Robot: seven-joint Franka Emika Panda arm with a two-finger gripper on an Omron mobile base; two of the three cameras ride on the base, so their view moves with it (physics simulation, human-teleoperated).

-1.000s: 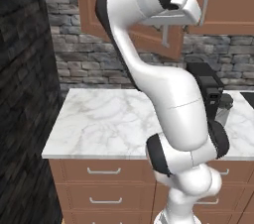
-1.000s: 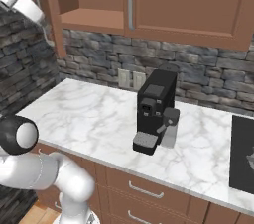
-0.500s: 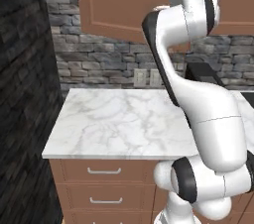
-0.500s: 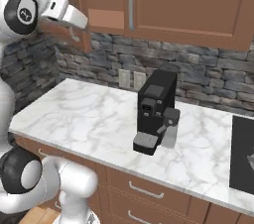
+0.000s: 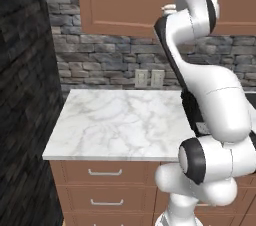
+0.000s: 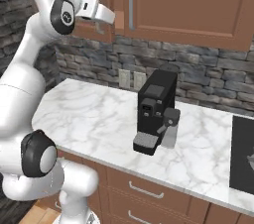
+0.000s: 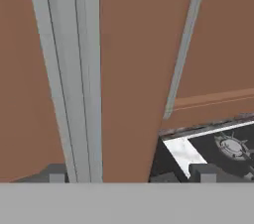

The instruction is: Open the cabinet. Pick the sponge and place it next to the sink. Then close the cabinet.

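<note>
up at the cabinet (image 6: pixel 188 5), the tool (image 7: pixel 130 172) stands apart astride a silver handle (image 7: pixel 74 74).

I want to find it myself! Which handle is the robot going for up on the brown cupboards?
Look above the marble counter at the brown wall cabinet. Two long silver bar handles hang close together near its doors' meeting edges. It is the left handle, the one right behind the white claw.

A black coffee machine (image 6: pixel 155 110) stands on the white marble counter (image 6: pixel 94 119), near the stone wall (image 6: pixel 198 69). Two sockets (image 5: pixel 149 78) sit on that wall, and a black stove (image 6: pixel 243 153) lies at the far right.
</note>
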